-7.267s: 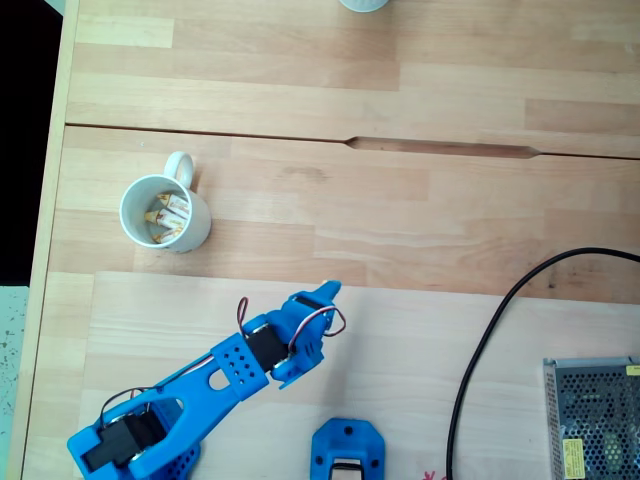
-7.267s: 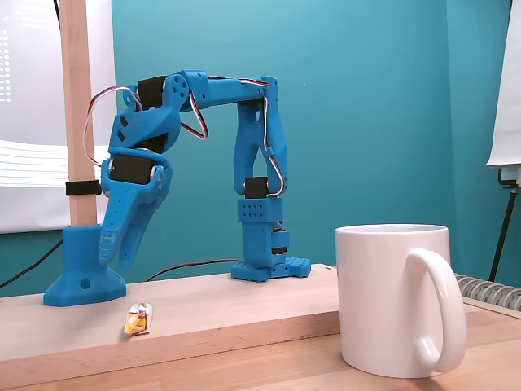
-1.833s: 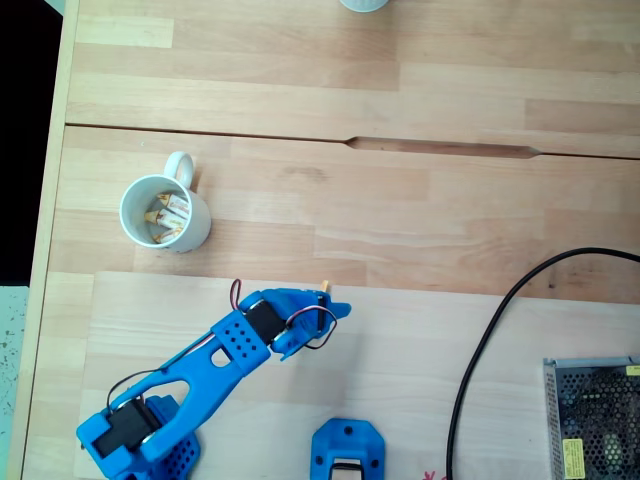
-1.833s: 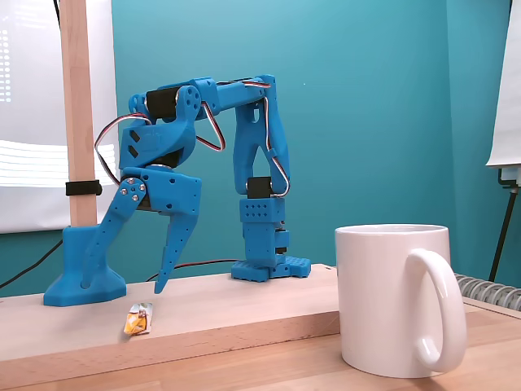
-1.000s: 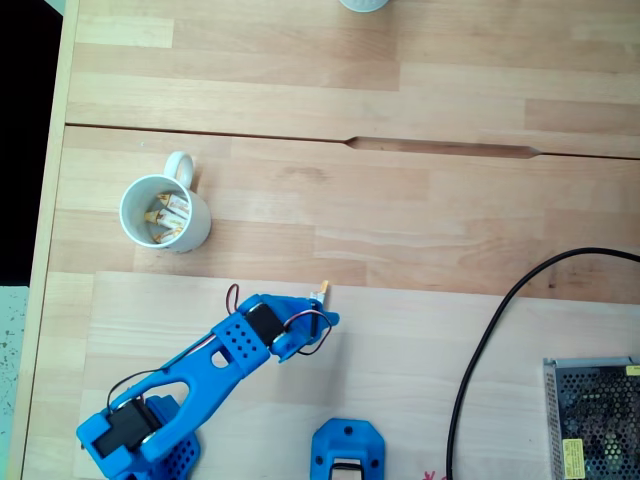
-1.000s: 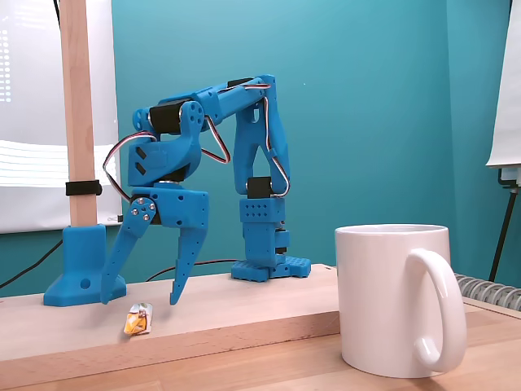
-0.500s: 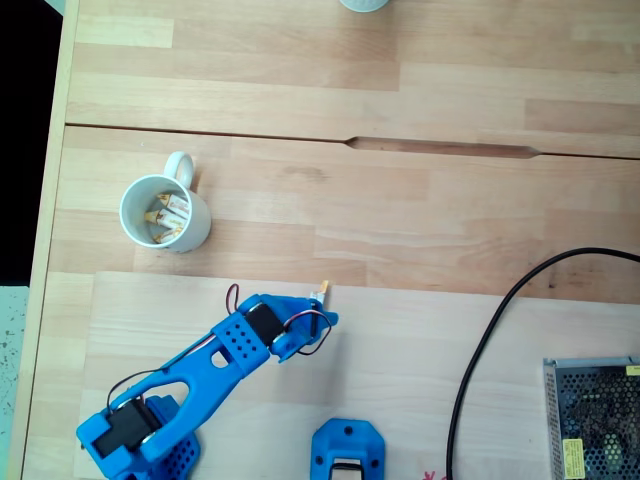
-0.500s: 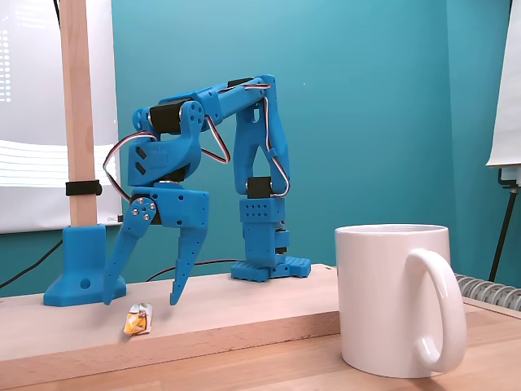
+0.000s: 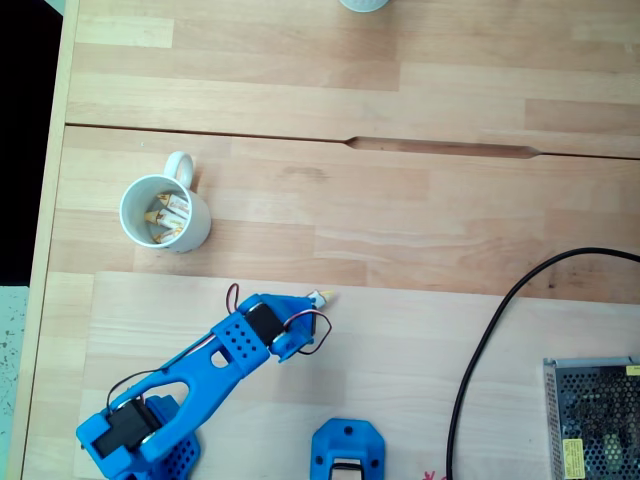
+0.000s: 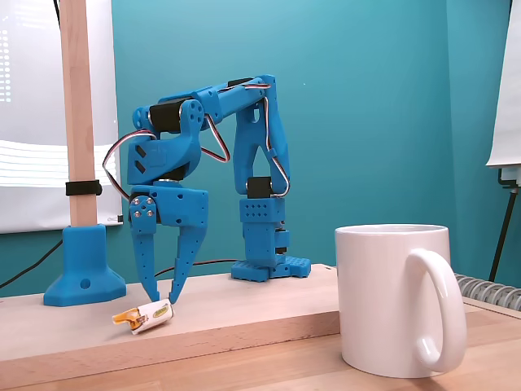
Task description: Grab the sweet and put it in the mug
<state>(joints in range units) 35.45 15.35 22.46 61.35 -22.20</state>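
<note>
The sweet (image 10: 146,315) lies tilted on the raised wooden board, one yellow-orange end pointing left in the side fixed view. My blue gripper (image 10: 163,300) points down onto its right end, with the jaws drawn in to a narrow gap around it. From above, the sweet (image 9: 321,297) pokes out past the gripper (image 9: 306,303) tip. The white mug (image 9: 125,205) stands up and left of the gripper, handle toward the top, with several wrapped sweets inside. The mug (image 10: 391,297) is large in the foreground, on the lower table.
A black cable (image 9: 490,330) curves across the right of the board toward a metal mesh box (image 9: 590,420). The arm's blue base (image 9: 347,452) sits at the bottom edge. A pale round vessel (image 9: 362,4) is at the top edge. A wooden post (image 10: 77,114) stands on a blue foot.
The jaws have narrowed from wide open to a small gap at the sweet. The sweet has turned and shifted on the board under the fingertips. The mug has not moved.
</note>
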